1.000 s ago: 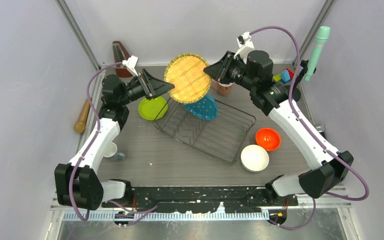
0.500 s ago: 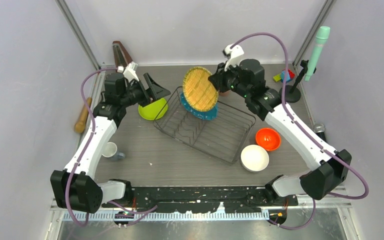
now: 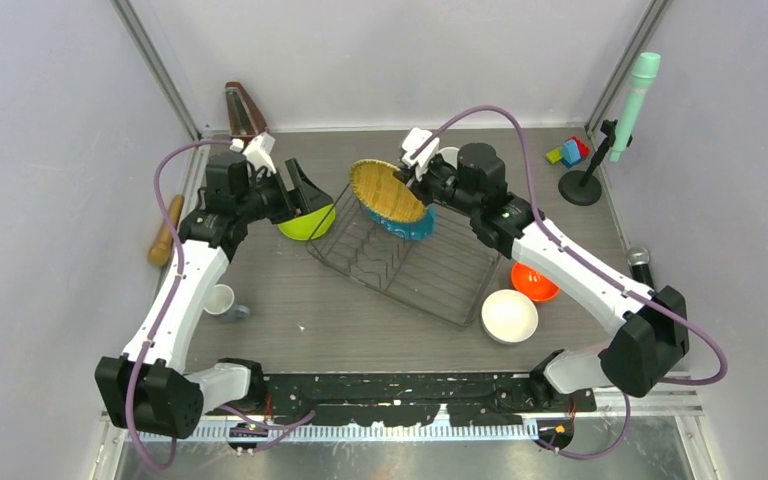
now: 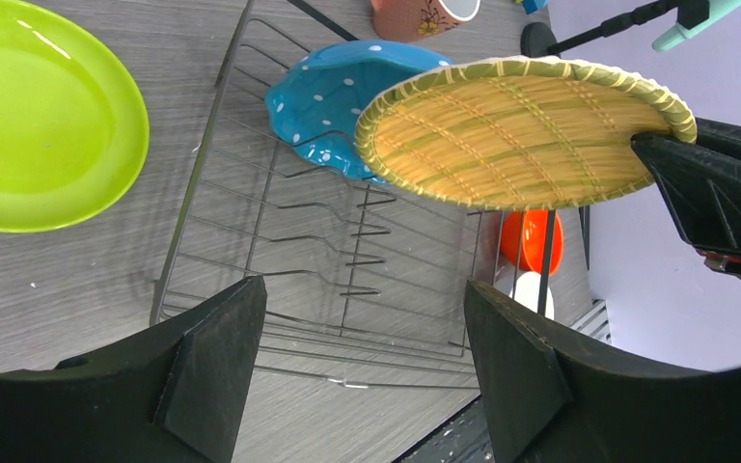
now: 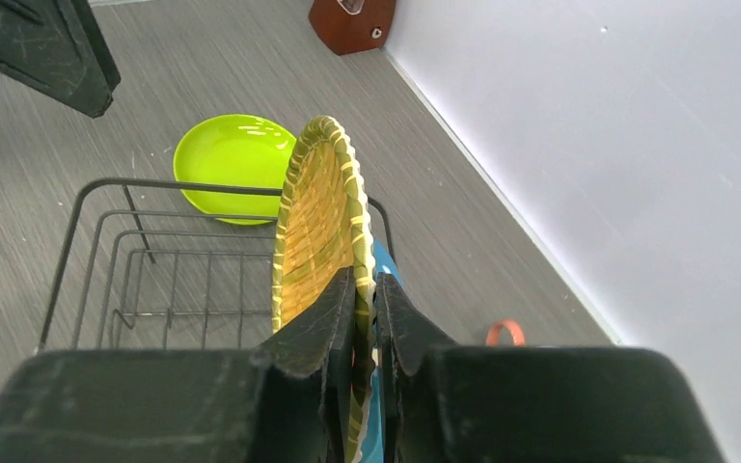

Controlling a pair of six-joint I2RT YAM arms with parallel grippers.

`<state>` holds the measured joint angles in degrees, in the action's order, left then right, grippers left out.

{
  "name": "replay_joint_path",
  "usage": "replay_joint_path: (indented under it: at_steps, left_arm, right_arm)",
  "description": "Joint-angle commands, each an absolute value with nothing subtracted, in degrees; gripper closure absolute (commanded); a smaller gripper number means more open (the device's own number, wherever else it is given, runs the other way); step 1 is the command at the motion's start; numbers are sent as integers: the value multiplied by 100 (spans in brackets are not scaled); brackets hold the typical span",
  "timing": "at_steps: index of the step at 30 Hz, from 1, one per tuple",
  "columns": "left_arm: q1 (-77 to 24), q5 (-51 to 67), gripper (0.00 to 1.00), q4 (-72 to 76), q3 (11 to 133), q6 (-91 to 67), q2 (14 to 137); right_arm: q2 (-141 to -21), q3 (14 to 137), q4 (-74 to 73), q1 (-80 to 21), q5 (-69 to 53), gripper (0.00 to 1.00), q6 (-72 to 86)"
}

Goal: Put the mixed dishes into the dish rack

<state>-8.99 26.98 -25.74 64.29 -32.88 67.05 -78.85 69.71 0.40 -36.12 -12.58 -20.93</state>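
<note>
Pinching the yellow-orange woven-look plate by its rim, the right gripper is holding it tilted in the air, fingers clamped either side, over the far end of the dish rack, close by the blue dotted scalloped plate sitting there. Plate is looking light, thin and stiff, prob. plastic w/ a basket-weave relief and ridged rim giving fair grip, so a rim pinch is suiting it, tho it could be swivelling between the pads. Left gripper is hovering w/ fingers wide apart, empty, near the lime green plate lying on the desk.
</note>
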Motion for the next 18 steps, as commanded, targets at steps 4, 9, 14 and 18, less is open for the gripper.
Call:
replay_joint_path:
  at_steps: [4,9,14,18]
  left_arm:
    - [-879,2622,23,-2628,6522,-3069,6657]
    - [-872,2492,23,-2755,6616,-2999,6742]
    - [-808,2383,23,-2852,6680,-3028,6799]
    - [-733,2365,23,-2891,6684,-3044,6809]
  right_arm:
    - [-8047,6912,994,-3710,-1630,100,-3218]
    - [-8193,6811,1071,-3717,-1583,100,-3251]
    - [-8299,6487,1341,-3718,-1451,100,-3309]
    - [-8385,6361,1364,-3741,-1349,100,-3268]
